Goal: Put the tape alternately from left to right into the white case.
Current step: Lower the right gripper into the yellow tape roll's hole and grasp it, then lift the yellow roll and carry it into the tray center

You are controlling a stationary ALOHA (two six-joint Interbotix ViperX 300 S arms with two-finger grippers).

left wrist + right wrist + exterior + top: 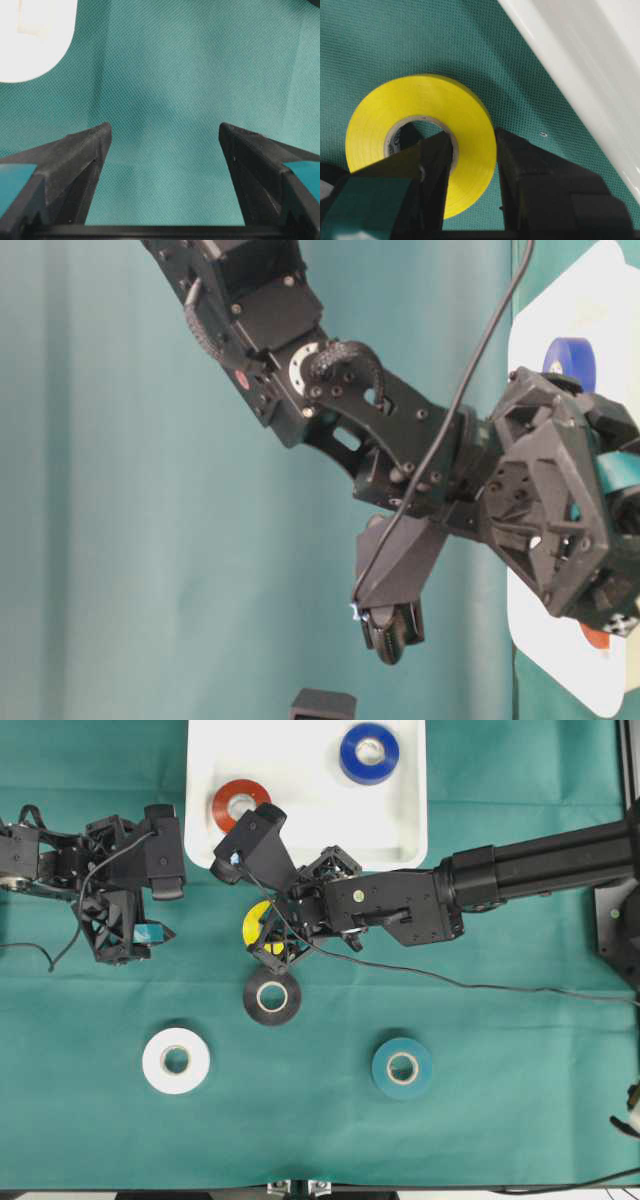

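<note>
Yellow tape (pixel 420 145) lies on our green-clothed worktop (pixel 500 1140), right gripper (pixel 472 165) jaws clamped across its wall. Left gripper (pixel 165 145) jaws stand wide, empty. Red (pixel 240 805) and blue (pixel 369 753) rolls occupy the white case (pixel 300 780).

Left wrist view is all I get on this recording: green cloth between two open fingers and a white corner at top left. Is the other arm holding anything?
Observer: Yes. The right gripper is shut on the yellow tape, one finger through the core, one outside the wall.
Operator: Is that roll in the case yet?
Observer: No, it lies on the cloth just outside the white case.
Operator: What is already inside?
Observer: The red tape and the blue tape.
Operator: What remains on the cloth?
Observer: The black tape, white tape and teal tape.
</note>
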